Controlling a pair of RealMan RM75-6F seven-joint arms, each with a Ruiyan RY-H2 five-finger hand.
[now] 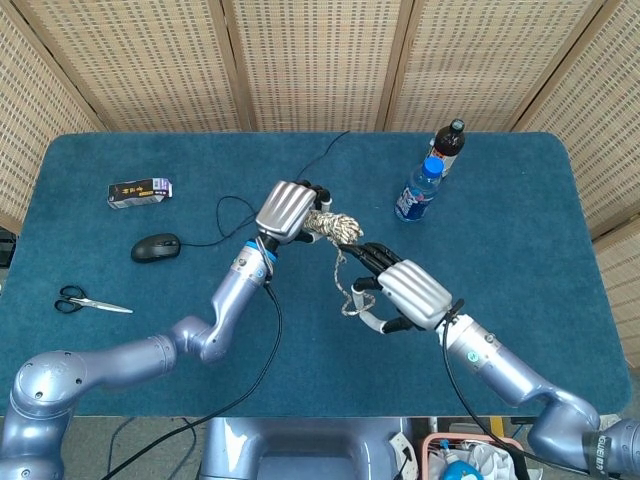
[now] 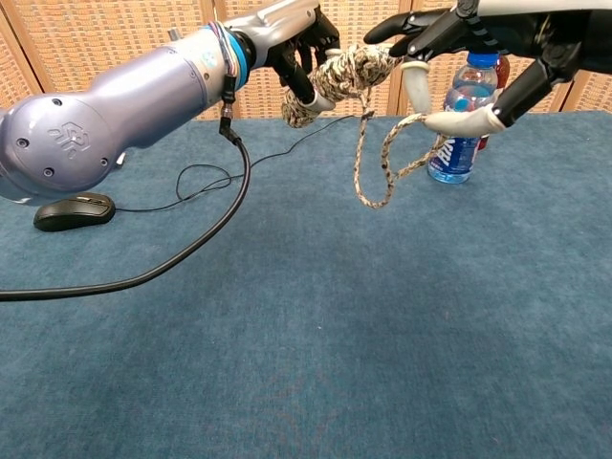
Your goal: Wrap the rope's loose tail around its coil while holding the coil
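A beige-and-brown rope coil (image 1: 330,224) (image 2: 346,70) is held up above the blue table (image 1: 520,270). My left hand (image 1: 284,210) (image 2: 304,48) grips its left end. The loose tail (image 1: 346,285) (image 2: 371,177) drops from the coil in a loop and comes back up to my right hand (image 1: 408,293) (image 2: 478,48). That hand sits right of and nearer than the coil and holds the tail's end between thumb and fingers, the other fingers spread. The loop hangs free of the table.
A blue-labelled water bottle (image 1: 419,188) (image 2: 459,129) and a dark bottle (image 1: 448,139) (image 2: 500,72) stand behind my right hand. On the left are a black mouse (image 1: 157,246) (image 2: 73,210) with its thin cable (image 1: 236,208) (image 2: 196,176), scissors (image 1: 82,300) and a small box (image 1: 140,190).
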